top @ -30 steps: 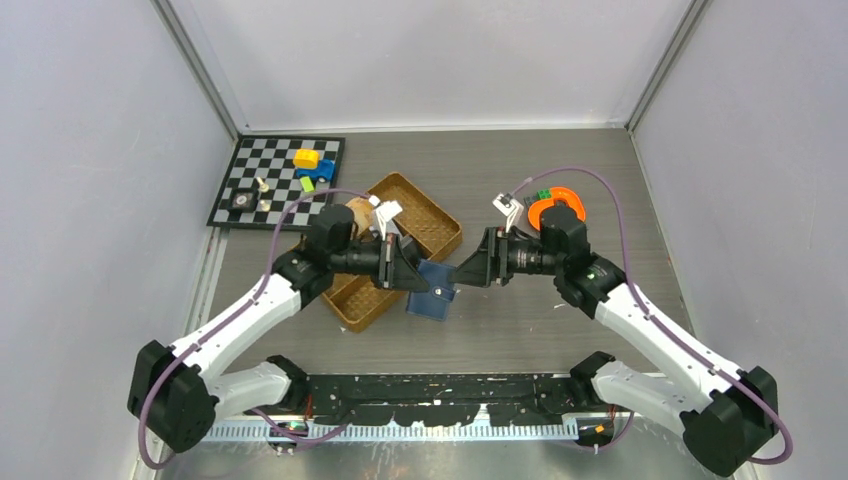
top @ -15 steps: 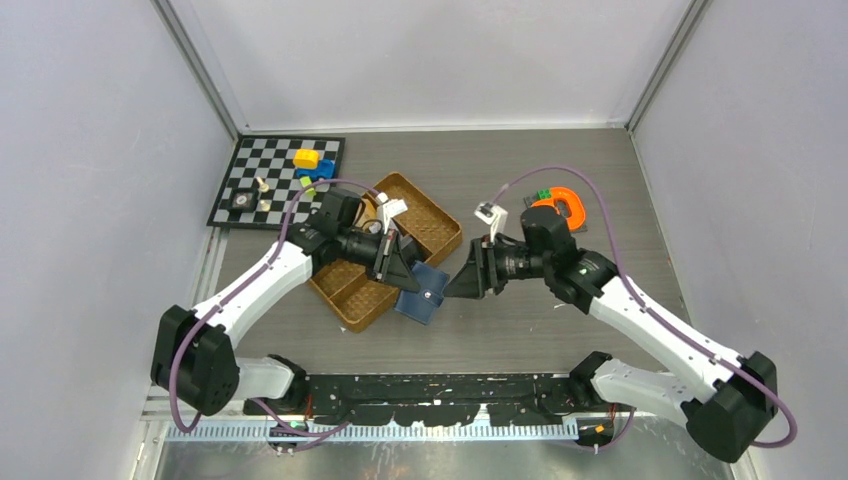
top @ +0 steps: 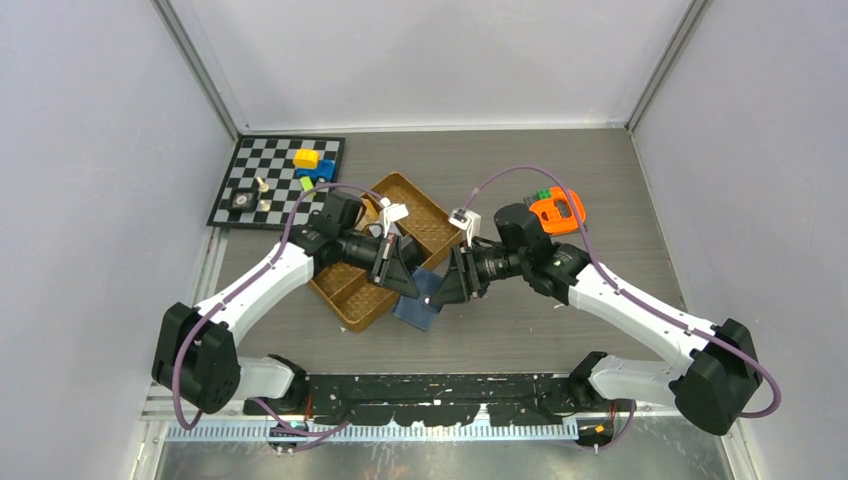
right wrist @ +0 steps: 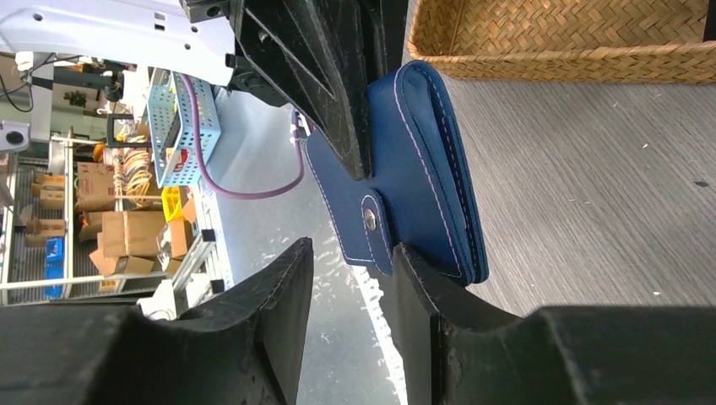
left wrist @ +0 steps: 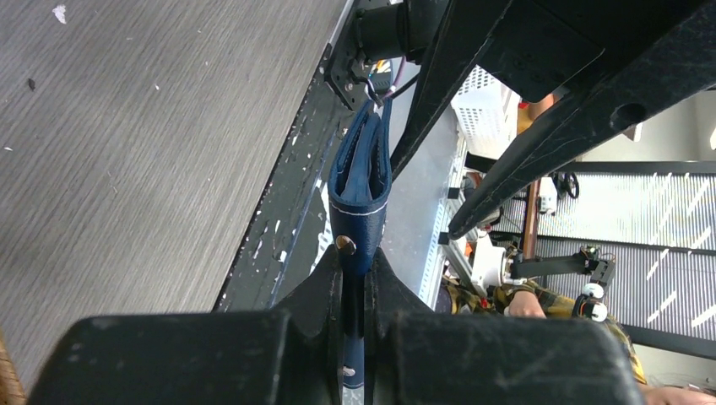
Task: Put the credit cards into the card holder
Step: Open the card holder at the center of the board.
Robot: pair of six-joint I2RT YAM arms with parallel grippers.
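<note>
Noted since the earlier frame: leftward advance of the right gripper, now up against the card holder; orange object uncovered behind that arm.

Left gripper: clenched on the card holder, fingers pinching its lower edge beside a metal stud.

Right gripper: released, jaws apart, astride the snap tab; contact with the tab not determinable.

Card holder: folded shut, navy with pale stitching, held edge-on above the tabletop, just beside the near corner of the woven tray.

Lettering on the card holder: not discernible.
</note>
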